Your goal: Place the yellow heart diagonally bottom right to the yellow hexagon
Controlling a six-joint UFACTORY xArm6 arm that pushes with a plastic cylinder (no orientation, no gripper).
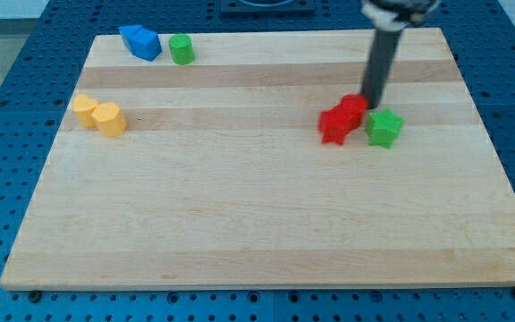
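The wooden board (266, 224) fills most of the view, lying on a blue perforated table (7, 80), and everything below is placed against that board.

The rod (380, 67) comes down from the board's top edge, right of centre, dark and nearly upright. It has no jaws to be wide or narrow and it holds nothing; my tip (371, 105) stands on the board's right half, in the upper part, touching or just beside the upper right edge of the red blocks.

The red blocks (341, 120) sit at the tip's lower left. They are blurred, so their shapes cannot be made out, nor whether they are one piece or two pressed together.

The blue blocks (141, 41) lie at the board's top left, close to the top edge, two pieces touching; their shapes are unclear.

On the board's left edge, in the upper half, two yellow pieces touch one another. The yellow hexagon (110, 119) is the right-hand, slightly lower one, and the yellow heart (85, 109) is at its upper left, nearer the board's edge. Both are well apart from my tip.

The green star (384, 128) sits just right of the red blocks, below and right of my tip.

The green cylinder (181, 49) stands just right of the blue blocks, near the board's top edge.
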